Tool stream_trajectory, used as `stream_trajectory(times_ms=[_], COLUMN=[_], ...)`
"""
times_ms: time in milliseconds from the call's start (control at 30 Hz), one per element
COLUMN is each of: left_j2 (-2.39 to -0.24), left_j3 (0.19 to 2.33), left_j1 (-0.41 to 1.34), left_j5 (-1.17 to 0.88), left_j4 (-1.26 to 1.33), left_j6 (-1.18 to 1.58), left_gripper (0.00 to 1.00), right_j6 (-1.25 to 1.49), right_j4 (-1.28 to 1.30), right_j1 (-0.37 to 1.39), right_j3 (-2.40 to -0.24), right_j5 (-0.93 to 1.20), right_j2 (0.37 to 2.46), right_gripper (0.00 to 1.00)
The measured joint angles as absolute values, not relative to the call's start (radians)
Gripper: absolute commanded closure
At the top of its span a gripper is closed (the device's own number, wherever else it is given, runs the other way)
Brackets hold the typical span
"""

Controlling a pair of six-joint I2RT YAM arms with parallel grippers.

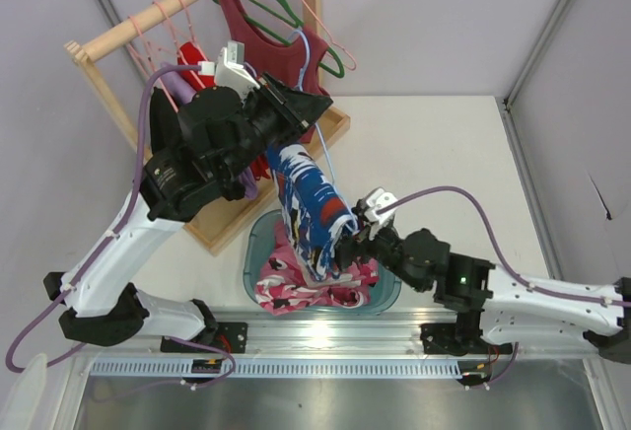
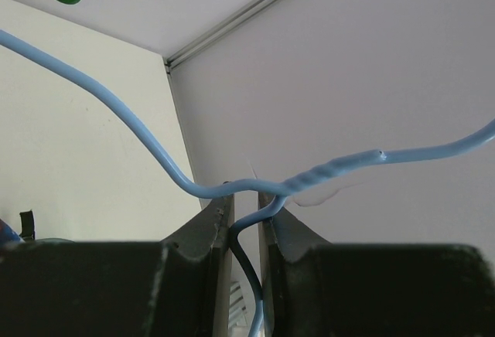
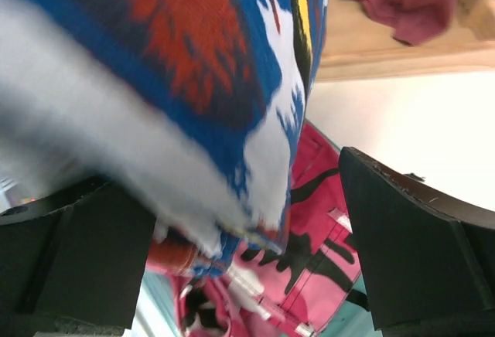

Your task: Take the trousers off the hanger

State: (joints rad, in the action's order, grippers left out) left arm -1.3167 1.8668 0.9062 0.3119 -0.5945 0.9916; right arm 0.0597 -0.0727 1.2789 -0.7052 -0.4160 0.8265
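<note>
The trousers [image 1: 311, 203] hang draped from the hanger [image 2: 139, 132] above the teal basin [image 1: 389, 292], their lower end down by the camouflage garment [image 1: 296, 287] inside it. My left gripper [image 2: 247, 205] is clenched on the hanger's wire just under its twisted neck and holds it aloft. My right gripper [image 3: 244, 236] is spread wide around the trousers' hem, gripping nothing yet. I judge this the reach-to-grasp step. Next I should pinch the cloth firmly and draw it off the bar, with the left steady.
</note>
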Motion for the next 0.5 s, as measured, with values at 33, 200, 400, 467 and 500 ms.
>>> stream_trajectory(times_ms=[33, 200, 400, 467, 500], left_j2=[-1.317, -1.317, -1.313, -1.308, -1.303], left_j3=[1.867, 1.867, 1.867, 1.867, 1.867], left_j1=[0.906, 0.904, 0.900, 0.900, 0.901], left_j5=[0.311, 0.312, 0.312, 0.313, 0.315], left_j4=[-0.595, -0.595, -0.594, -0.594, -0.593], left_j6=[0.992, 0.991, 0.991, 0.994, 0.995], left_gripper=[1.00, 1.00, 1.00, 1.00, 1.00], right_j6=[0.053, 0.034, 0.062, 0.072, 0.076], right_j4=[-0.084, -0.087, -0.103, -0.104, -0.104], right_j1=[1.286, 1.326, 1.335, 1.333, 1.331], right_j3=[-0.719, -0.799, -0.805, -0.804, -0.803], right_j5=[-0.447, -0.598, -0.681, -0.695, -0.701], right_j2=[0.859, 1.000, 0.951, 0.907, 0.888], right_gripper=[0.01, 0.01, 0.01, 0.01, 0.01])
